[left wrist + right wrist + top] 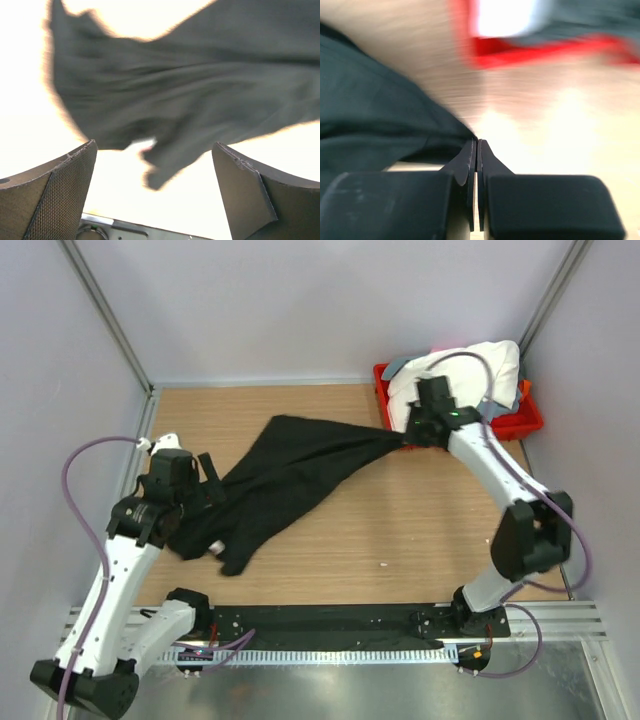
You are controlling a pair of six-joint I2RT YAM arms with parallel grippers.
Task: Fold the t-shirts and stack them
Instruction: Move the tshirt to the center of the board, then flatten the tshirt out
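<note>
Overhead, a black t-shirt (290, 475) is seen stretched across the wooden table (400, 530), from the left side towards the far right. Its right end is drawn into a narrow bunch that is gripped by the right hand (408, 438), just beside the red tray (527, 423) in the far right corner. The shirt's wider left part is spread and crumpled on the table, where it lies below the left hand (205, 478). A white t-shirt (480, 368) is heaped in the tray, and a strip of grey fabric (397, 366) is visible at the tray's far left edge; what garment it belongs to cannot be told.

From the left wrist, the two fingers of the left hand (154, 146) are shown set wide apart, with nothing held between them. The black t-shirt (200, 85) is seen beyond the fingertips, blurred, against a table that is washed out to near white.

From the right wrist, the fingers of the right hand (477, 145) are pressed together, and the dark cloth of the black t-shirt (375, 115) is pinched at their tips, trailing off to the left. Beyond them the table (530, 105) is blurred, and the red tray (520, 52) is made out at the top with the white t-shirt (507, 17) inside it.
</note>
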